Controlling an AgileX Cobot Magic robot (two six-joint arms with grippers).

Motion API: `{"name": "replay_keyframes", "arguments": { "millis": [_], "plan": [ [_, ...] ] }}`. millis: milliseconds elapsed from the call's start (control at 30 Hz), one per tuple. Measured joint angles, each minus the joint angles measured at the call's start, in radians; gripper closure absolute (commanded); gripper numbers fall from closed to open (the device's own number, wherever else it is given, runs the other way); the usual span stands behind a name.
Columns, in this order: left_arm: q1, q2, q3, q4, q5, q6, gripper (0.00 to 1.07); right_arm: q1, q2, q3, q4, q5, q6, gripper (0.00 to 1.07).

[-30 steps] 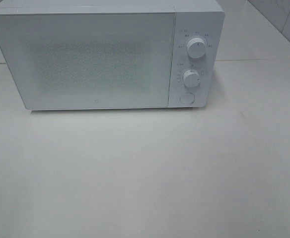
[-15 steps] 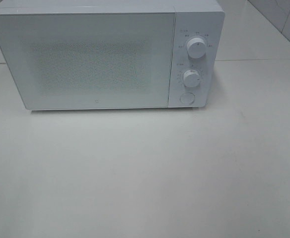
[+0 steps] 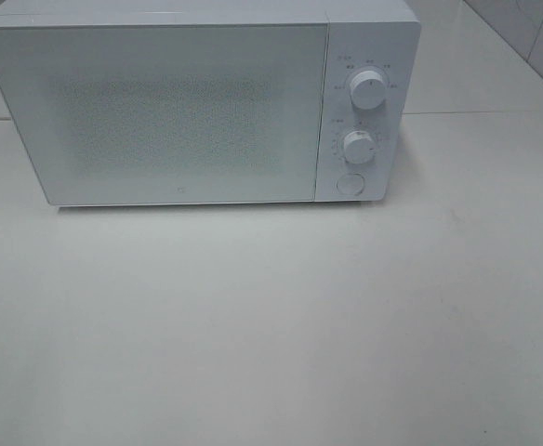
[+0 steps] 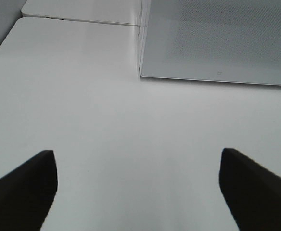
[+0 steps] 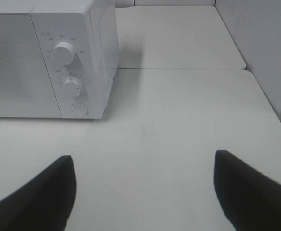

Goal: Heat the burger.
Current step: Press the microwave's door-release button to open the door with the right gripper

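Nowhere in view, the burger, its whereabouts impossible to tell from any of the three cameras. Spread wide above bare tabletop with nothing between them, the dark jaws of the left gripper [image 4: 136, 153]. Likewise parted wide and empty-handed, the right gripper [image 5: 143, 156]. Ahead of the left gripper and toward the robot's right, the boxy white microwave oven [image 3: 178, 111], with its speckled, frosted door [image 4: 227, 33] shut flush against the body and too clouded to see through. Ahead of the right gripper and toward the robot's left, the same oven's control panel: white upper dial [image 5: 63, 51], white lower dial [image 5: 72, 86] just beneath it, and round white push-button [image 5: 80, 108] lowest of all. Below both grippers and under the oven, the smooth off-white table [image 3: 271, 325]. Farther ahead of the right gripper, past the oven's side wall, a straight seam joining the table to a second pale slab [image 5: 179, 33].
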Motion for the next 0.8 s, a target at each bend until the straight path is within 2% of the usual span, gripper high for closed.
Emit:
{"name": "replay_keyframes", "arguments": {
  "millis": [800],
  "plan": [
    [0.000,0.000,0.000,0.000,0.000,0.000,0.23,0.000,0.571,0.021,-0.003,-0.543,0.000,0.33]
  ]
}}
